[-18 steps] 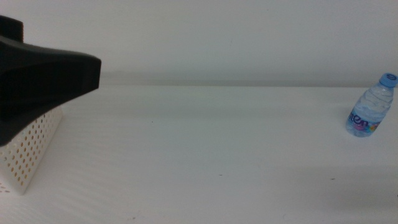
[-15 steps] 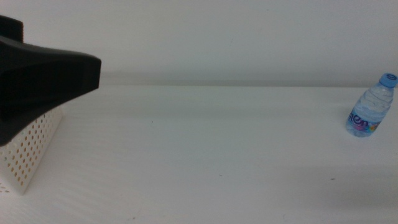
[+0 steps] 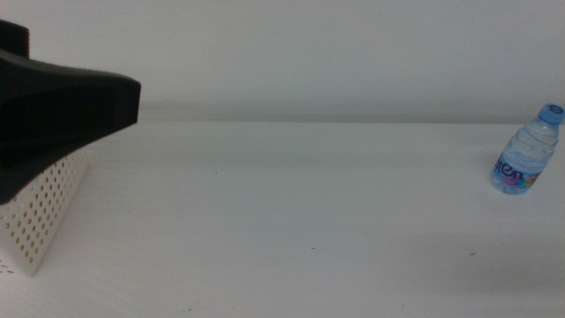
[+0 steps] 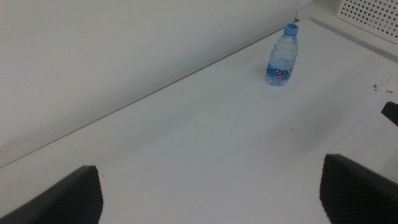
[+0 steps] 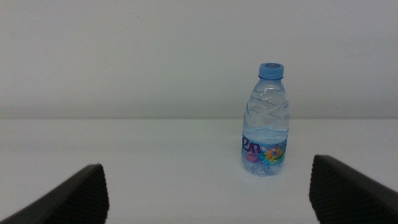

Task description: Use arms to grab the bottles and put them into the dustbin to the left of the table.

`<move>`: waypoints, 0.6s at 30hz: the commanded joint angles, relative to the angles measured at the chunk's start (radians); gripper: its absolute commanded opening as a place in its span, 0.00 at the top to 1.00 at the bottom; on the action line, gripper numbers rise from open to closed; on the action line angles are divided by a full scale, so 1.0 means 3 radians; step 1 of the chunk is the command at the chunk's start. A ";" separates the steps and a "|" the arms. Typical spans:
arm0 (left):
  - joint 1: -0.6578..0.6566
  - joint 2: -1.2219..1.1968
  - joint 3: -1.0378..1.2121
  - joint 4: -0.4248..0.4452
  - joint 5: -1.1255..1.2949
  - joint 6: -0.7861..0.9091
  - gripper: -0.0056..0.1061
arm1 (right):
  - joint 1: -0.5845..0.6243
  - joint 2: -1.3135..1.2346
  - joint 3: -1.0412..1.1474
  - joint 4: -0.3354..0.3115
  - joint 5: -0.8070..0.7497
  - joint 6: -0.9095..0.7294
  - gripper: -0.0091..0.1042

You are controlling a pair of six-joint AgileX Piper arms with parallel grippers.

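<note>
A small clear water bottle with a blue cap (image 3: pixel 527 150) stands upright on the white table (image 3: pixel 291 203) at its far right. In the right wrist view the bottle (image 5: pixel 266 121) is ahead of my right gripper (image 5: pixel 208 180), whose jaws are wide open and empty. My left gripper (image 4: pixel 211 180) is also open and empty, with the bottle (image 4: pixel 281 56) far across the table from it. The left arm's dark bulk (image 3: pixel 62 115) hangs over the white perforated dustbin (image 3: pixel 40 216) at the table's left. The right arm is out of the middle view.
A white perforated panel (image 4: pixel 373 12) shows beyond the bottle in the left wrist view. A plain white wall (image 3: pixel 309 53) backs the table.
The left arm's dark shape has edged very slightly left. The bottle has not moved.
</note>
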 commanded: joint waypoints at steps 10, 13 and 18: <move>-0.0020 -0.0020 -0.0001 0.0002 -0.0055 -0.0028 0.11 | -0.0018 0.1389 0.0146 -0.0335 -0.0865 -0.0033 0.17; -0.0020 -0.0020 -0.0001 0.0002 -0.0055 -0.0028 0.11 | -0.0018 0.1982 0.0146 -0.0328 -0.1255 -0.0033 0.17; -0.0020 -0.0020 -0.0001 0.0002 -0.0055 -0.0028 0.11 | -0.0182 0.2662 0.0146 -0.0316 -0.2005 -0.0033 0.17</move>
